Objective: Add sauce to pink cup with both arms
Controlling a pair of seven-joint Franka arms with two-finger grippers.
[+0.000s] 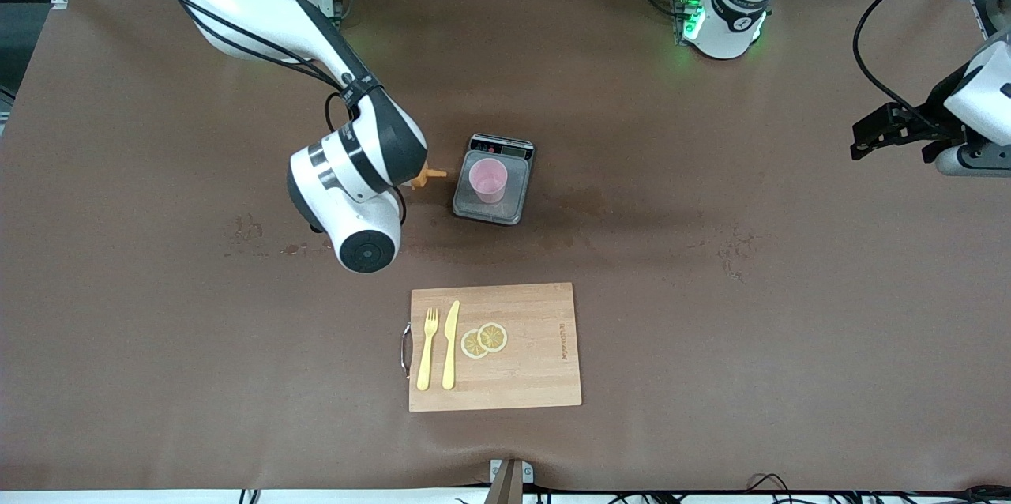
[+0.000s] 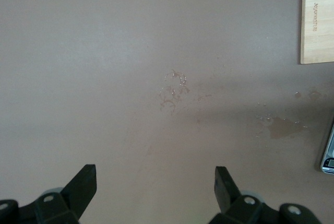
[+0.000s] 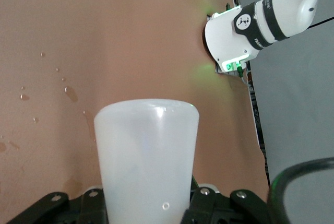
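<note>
I have the right claw [image 3: 148, 203] clamped on the sauce [image 3: 146, 156], bottle lying roughly level above the desk [image 1: 158, 370], orange nozzle aimed at the pink cup [image 1: 488, 179]. The cup stands on the scale [image 1: 494, 178], just past the nozzle tip toward the left arm's end. I judge the nozzle must travel along its own axis. The left claw [image 2: 155, 185] waits wide apart, empty, well clear.

In the front view the right arm's wrist hides the right gripper and most of the sauce bottle [image 1: 430, 174]; only its orange nozzle shows, at 9 o'clock from the scale [image 1: 494, 188]. The frame edge cuts off the left arm.
</note>
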